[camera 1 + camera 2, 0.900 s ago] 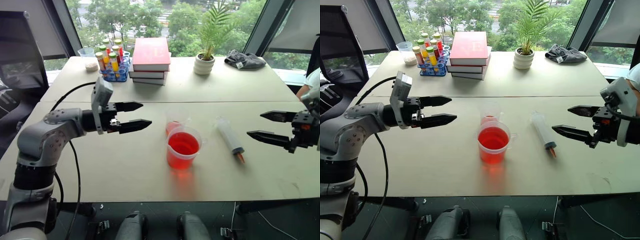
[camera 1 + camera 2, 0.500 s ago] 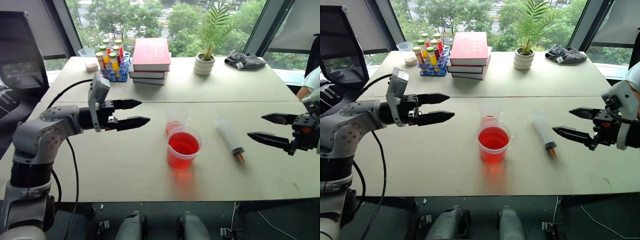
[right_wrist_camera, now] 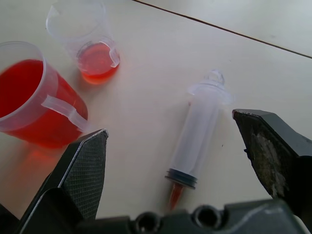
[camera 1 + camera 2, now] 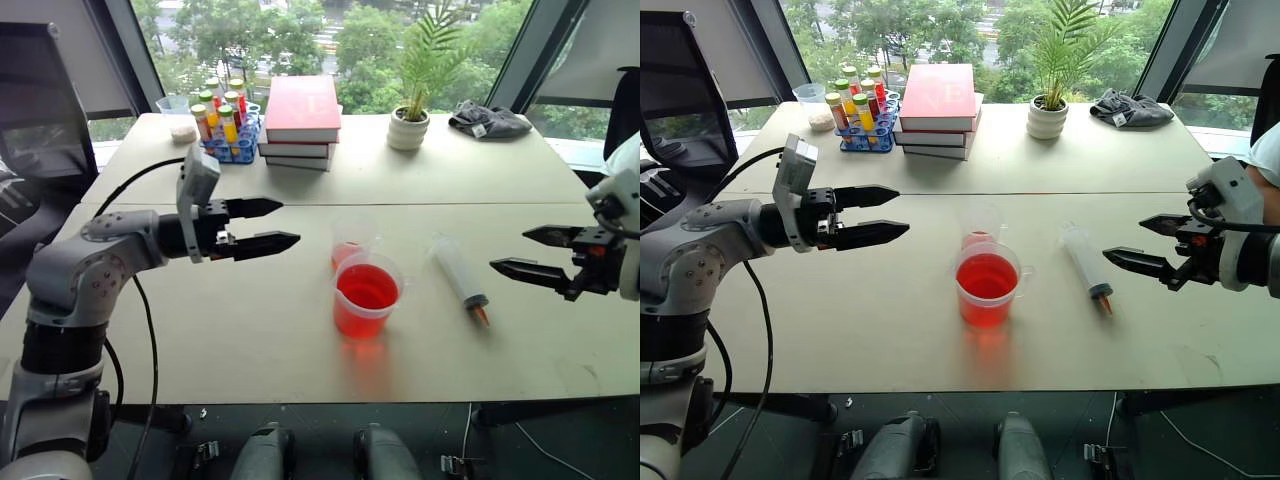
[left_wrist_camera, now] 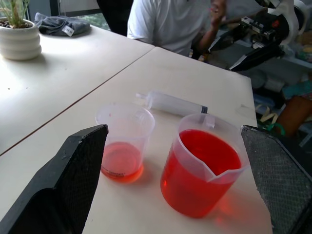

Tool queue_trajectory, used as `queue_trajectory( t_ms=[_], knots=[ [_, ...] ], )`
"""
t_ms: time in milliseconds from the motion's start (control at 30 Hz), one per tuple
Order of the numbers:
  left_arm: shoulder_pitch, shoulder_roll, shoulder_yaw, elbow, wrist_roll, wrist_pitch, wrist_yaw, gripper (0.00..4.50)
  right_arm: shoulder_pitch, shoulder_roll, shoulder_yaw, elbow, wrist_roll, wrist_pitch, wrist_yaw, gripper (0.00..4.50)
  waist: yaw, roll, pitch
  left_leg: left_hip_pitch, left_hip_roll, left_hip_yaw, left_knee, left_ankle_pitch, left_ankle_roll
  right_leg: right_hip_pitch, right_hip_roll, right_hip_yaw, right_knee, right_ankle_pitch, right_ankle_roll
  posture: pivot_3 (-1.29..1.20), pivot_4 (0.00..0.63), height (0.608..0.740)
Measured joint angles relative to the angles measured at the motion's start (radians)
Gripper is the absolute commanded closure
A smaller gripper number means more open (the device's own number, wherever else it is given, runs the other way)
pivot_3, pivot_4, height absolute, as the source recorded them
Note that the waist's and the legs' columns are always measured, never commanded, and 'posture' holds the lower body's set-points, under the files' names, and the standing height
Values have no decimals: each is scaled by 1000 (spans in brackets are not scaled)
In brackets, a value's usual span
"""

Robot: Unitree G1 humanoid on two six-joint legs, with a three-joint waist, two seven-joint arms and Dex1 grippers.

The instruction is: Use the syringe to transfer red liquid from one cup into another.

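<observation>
Pick-up step not yet begun: syringe (image 4: pixel 460 273) lies flat on the surface (image 4: pixel 250 340) right of the big red cup (image 4: pixel 366 296), right gripper (image 4: pixel 538 254) wide and empty nearby, left gripper (image 4: pixel 262 224) wide too; next, probably, right closes on the barrel.

Cups and syringe on the table (image 4: pixel 250 340)

Small cup (image 4: pixel 350 246) just behind the big cup (image 4: pixel 366 295) — syringe (image 4: pixel 460 275) lying to their right; books (image 4: pixel 301 120) and plant (image 4: pixel 412 118) far behind.

Clear glossy plastic syringe (image 3: pixel 197 134) and cups (image 4: pixel 366 295), matt smooth table (image 4: pixel 250 340), textured black fingers (image 3: pixel 80 170).
</observation>
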Motion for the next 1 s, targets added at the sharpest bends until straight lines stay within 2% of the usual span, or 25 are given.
queue_trajectory(
  t_ms=[100,200,300,500,667,933,1000],
  knots=[
    [0,-8,-7,1,6,-5,-1,0,-73,-9,89,33,-2,50,-23,15,-1,0,0,0,0,0,0,0,0,-1,0,0,0,0,0,0,150,740],
    [-7,-19,-17,15,26,-22,-7,0,-238,10,234,130,-35,94,-63,15,-6,0,0,0,0,1,0,0,0,-1,0,1,0,0,-1,0,150,740],
    [-14,-43,-42,30,40,-41,-10,0,-402,87,368,267,-96,133,-107,15,-4,0,0,0,0,1,0,0,0,-2,0,2,0,0,-1,0,150,740],
    [-24,-80,-59,52,71,-74,-19,0,-563,192,612,475,-228,141,-102,15,1,0,0,-3,0,1,-1,0,0,-4,0,1,0,2,2,0,150,740],
    [-28,-92,-74,51,82,-81,-19,0,-626,262,729,622,-326,99,-67,15,-2,0,0,-4,-1,2,-1,-1,1,-4,1,0,-1,2,3,0,150,740],
    [8,-109,-76,16,81,-88,8,0,-794,427,887,976,-514,-42,34,15,-6,0,0,-3,-1,2,0,0,1,-5,3,-1,1,3,4,0,150,740],
    [20,-110,-73,-6,81,-88,22,0,-824,454,916,1047,-564,-93,68,514,-6,0,0,-3,-1,2,0,0,1,-5,3,-1,1,3,4,0,150,740]
  ],
)
